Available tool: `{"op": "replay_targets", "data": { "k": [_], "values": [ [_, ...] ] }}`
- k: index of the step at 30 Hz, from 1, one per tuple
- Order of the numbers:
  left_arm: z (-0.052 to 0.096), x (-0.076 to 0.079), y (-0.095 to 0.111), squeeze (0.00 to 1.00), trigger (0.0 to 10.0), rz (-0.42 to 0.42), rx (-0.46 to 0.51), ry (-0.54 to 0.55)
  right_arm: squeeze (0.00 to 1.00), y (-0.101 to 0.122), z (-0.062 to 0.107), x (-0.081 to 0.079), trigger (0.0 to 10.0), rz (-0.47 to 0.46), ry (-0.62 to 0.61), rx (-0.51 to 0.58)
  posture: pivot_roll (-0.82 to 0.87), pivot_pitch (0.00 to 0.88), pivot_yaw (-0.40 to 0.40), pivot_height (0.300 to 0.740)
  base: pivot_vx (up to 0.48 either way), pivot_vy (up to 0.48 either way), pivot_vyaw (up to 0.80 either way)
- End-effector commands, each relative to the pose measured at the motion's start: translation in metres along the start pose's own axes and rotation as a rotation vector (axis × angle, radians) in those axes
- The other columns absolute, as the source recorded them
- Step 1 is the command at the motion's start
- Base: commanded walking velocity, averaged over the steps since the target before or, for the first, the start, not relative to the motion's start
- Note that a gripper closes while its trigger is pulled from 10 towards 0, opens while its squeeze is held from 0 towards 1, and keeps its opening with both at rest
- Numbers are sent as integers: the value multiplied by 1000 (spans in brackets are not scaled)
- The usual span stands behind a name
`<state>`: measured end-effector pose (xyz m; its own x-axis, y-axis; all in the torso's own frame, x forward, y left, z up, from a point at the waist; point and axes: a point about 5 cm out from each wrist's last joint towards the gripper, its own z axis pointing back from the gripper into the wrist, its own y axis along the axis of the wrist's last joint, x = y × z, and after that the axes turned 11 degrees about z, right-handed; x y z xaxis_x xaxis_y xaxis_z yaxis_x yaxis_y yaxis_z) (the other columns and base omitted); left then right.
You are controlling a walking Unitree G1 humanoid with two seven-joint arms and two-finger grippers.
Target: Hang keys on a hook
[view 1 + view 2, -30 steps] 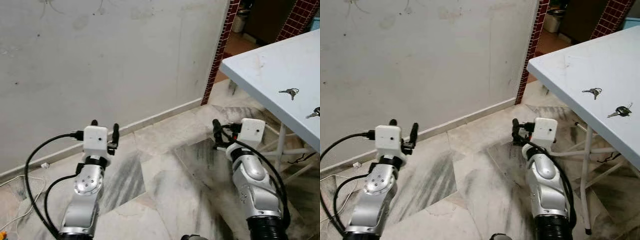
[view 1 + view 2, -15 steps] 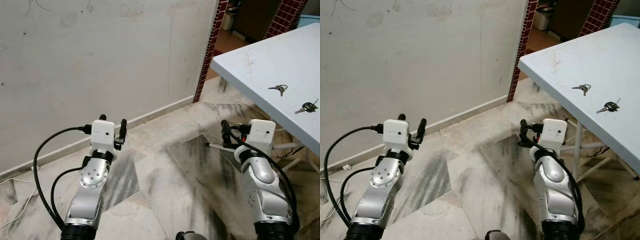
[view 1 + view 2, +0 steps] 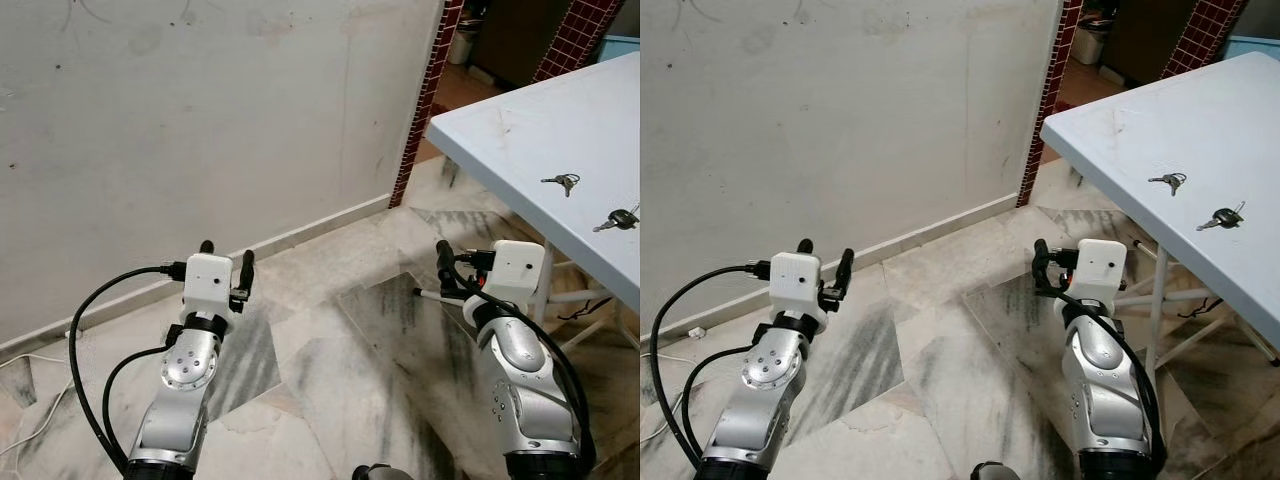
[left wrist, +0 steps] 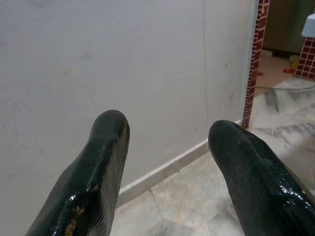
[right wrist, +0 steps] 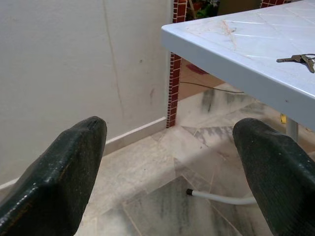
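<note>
Pale-blue table (image 3: 520, 130) bearing two keys (image 3: 560, 182)

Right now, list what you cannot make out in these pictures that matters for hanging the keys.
- The hook: the wall bears only stains and marks, none readable as a hook.
- The table: cut off by the right edge in both eye views.
- The far keys and near keys: small in both eye views and hard to count there.
- The near keys sit partly cut by the edge in the left eye view.

Pale blue table (image 3: 520, 125), grey-veined marble floor (image 3: 330, 340), off-white wall (image 3: 200, 130), dark red tiled pillar (image 3: 425, 100).
</note>
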<state>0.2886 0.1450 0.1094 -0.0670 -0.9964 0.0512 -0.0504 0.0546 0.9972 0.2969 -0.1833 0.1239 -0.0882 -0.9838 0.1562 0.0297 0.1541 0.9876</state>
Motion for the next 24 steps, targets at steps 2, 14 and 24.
{"op": "replay_targets", "data": {
  "k": [2, 14, 24],
  "values": [
    [-1, 2, -1, 0, 10000, 7, 0, -1, 0, 0, -1, 1, 10000, -8, -2, -10, -15, 81, 4, 740, 0, 0, -775],
    [-10, 13, 2, 0, 10000, 69, -5, -84, 0, 1, 4, 1, 10000, -8, -20, -9, -43, 74, 20, 740, 0, 0, -770],
    [-8, 19, -1, 0, 10000, 90, -23, -129, 0, -1, 6, 2, 10000, -9, -25, -17, -45, 79, 19, 740, 0, 0, -768]
  ]
}}
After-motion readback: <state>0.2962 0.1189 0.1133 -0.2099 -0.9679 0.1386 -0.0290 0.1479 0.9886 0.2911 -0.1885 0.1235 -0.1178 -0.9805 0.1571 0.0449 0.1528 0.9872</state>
